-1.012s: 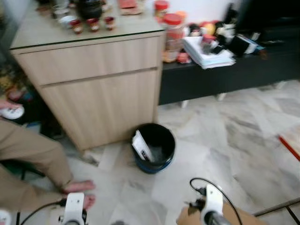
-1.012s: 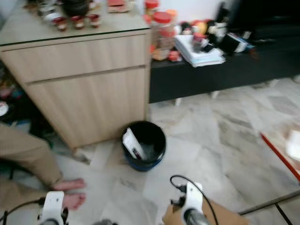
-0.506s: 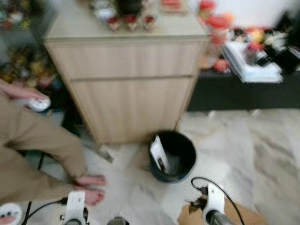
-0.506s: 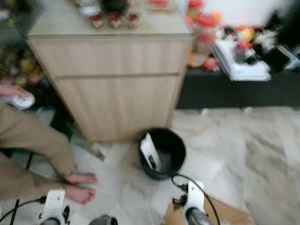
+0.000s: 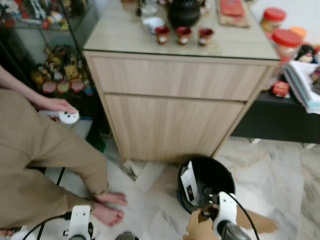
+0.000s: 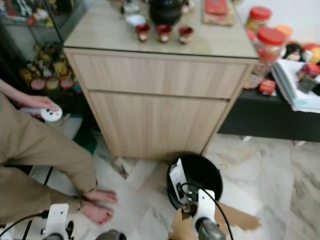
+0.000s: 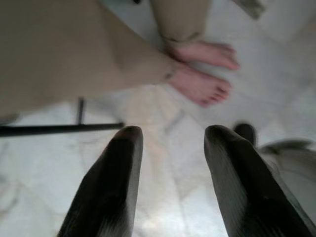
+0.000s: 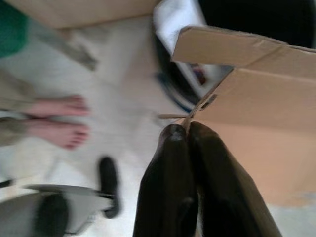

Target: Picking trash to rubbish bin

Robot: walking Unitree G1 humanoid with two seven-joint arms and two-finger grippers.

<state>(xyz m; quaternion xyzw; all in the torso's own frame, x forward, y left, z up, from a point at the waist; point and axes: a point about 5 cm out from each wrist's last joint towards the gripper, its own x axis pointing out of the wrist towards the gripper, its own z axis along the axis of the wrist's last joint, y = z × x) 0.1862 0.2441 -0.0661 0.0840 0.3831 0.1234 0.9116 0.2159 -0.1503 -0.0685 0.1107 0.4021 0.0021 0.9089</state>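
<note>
Right gripper (image 8: 186, 129) jaws clamped on flat brown cardboard (image 8: 256, 113) beside black bin (image 5: 210, 176); left gripper (image 7: 170, 136) jaws apart, empty.

Rubbish bin (image 5: 212, 172) is standing on the floor just before the wooden cabinet (image 5: 175, 120), toward its right corner; a packet (image 5: 189, 182) is leaning inside the bin; cups (image 5: 182, 35) are sitting on the cabinet top; a person's feet (image 5: 111, 207) are resting left of the bin; cardboard (image 5: 250, 222) is held in the right gripper's jaws, at the bin's near rim.

No text or label can be read anywhere.
</note>
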